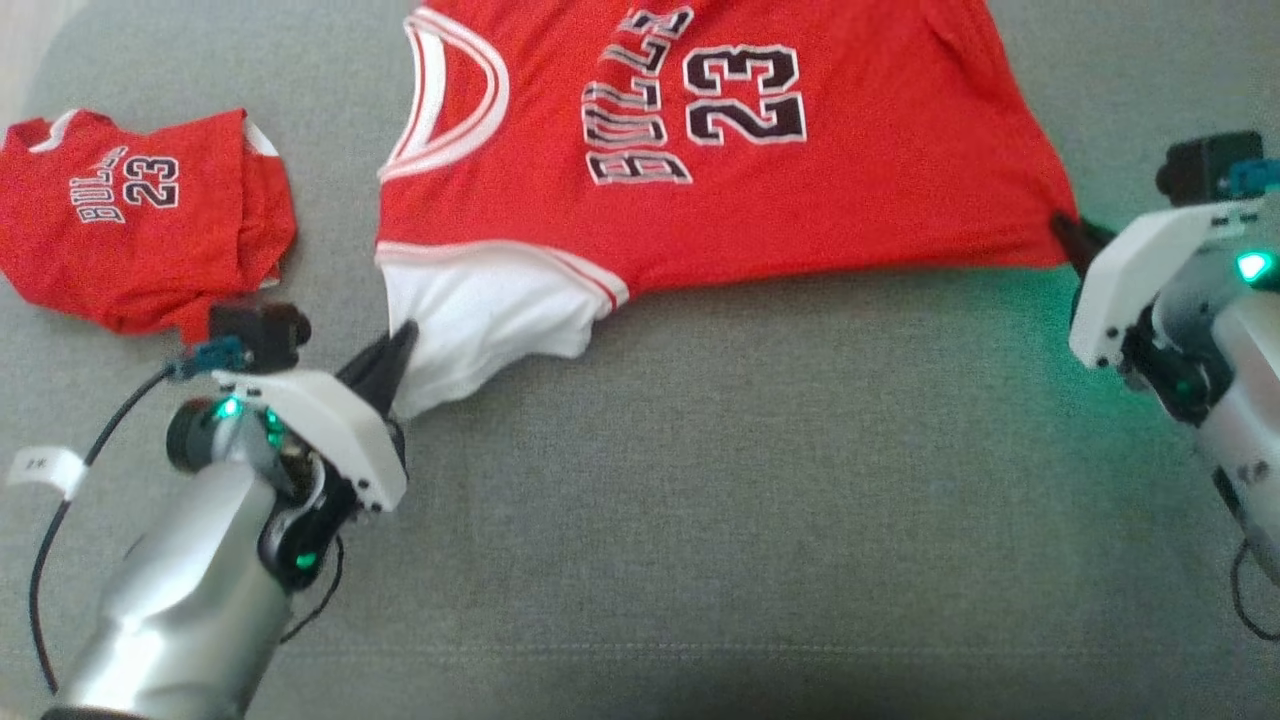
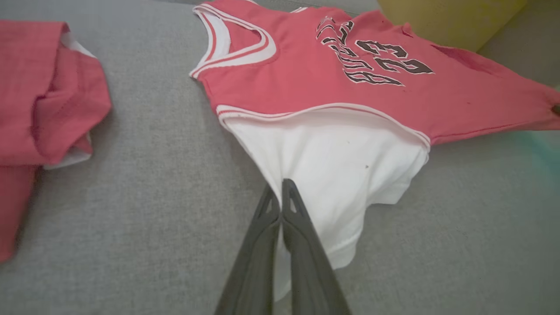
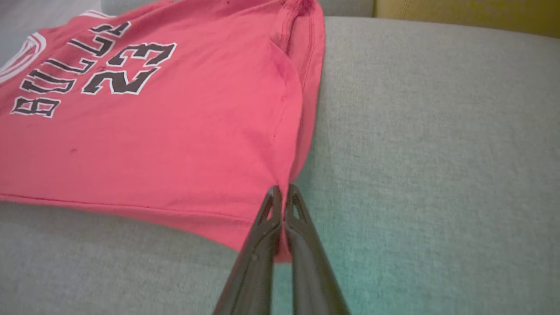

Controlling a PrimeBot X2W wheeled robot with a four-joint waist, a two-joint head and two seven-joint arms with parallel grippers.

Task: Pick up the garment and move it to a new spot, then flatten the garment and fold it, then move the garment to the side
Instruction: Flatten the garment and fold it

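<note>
**Flattening step, both grippers engaged.**

- **Left gripper** (image 1: pixel 398 350): the fingers are pressed together on the edge of the white sleeve (image 1: pixel 480 315), with cloth pinched between them.
- **Right gripper** (image 1: pixel 1072 232): the fingers are likewise together, clamped on the red hem corner (image 3: pixel 280 175).
- **Jersey** (image 1: pixel 750 200): it lies print-up on the sofa (image 1: pixel 750 500), drawn taut between the two grippers. Most of it spreads ahead of the fingertips.
- **Second jersey** (image 1: pixel 130 220): it sits loosely folded just beyond the left gripper on its outer side, apart from it.

**Technique (judgement).**

- Draw the two grips apart evenly and low over the sofa, so that the tension smooths the cloth rather than lifting it.
- A fold runs up from the right gripper along the jersey's side; a slight outward pull there should open it.
- The sleeve hold looks small, so a slow pull is less likely to slip.
- The left gripper has little room on its outer side before it meets the second jersey.

**Pose.**

- The left forearm rises from the lower left, with its gripper angled inward toward the sleeve.
- The right arm enters from the right edge, with the wrist turned in and the fingers pointing at the hem, close to the sofa.
</note>
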